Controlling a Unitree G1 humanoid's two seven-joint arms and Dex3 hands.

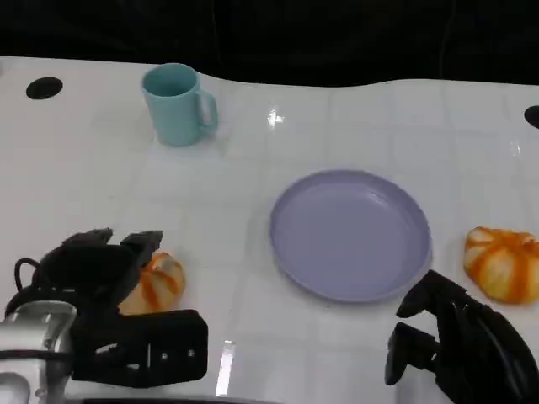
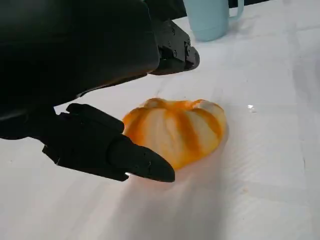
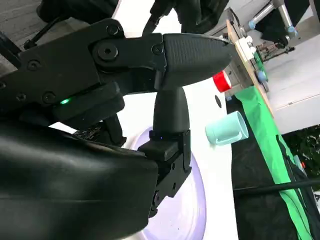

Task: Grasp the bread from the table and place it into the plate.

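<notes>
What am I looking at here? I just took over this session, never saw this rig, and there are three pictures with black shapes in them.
The black shapes are a humanoid robot's two hands. The head view looks down at a white table; the left hand is at the lower left, the right hand at the lower right. The other two pictures come from cameras behind each wrist.

On the table stand a teal mug and a purple plate, with nothing on it. One orange-striped bread lies by the left hand, a second bread right of the plate.

In the left wrist view the fingers reach around the near bread, which lies on the table, not lifted. The right hand holds nothing.
</notes>
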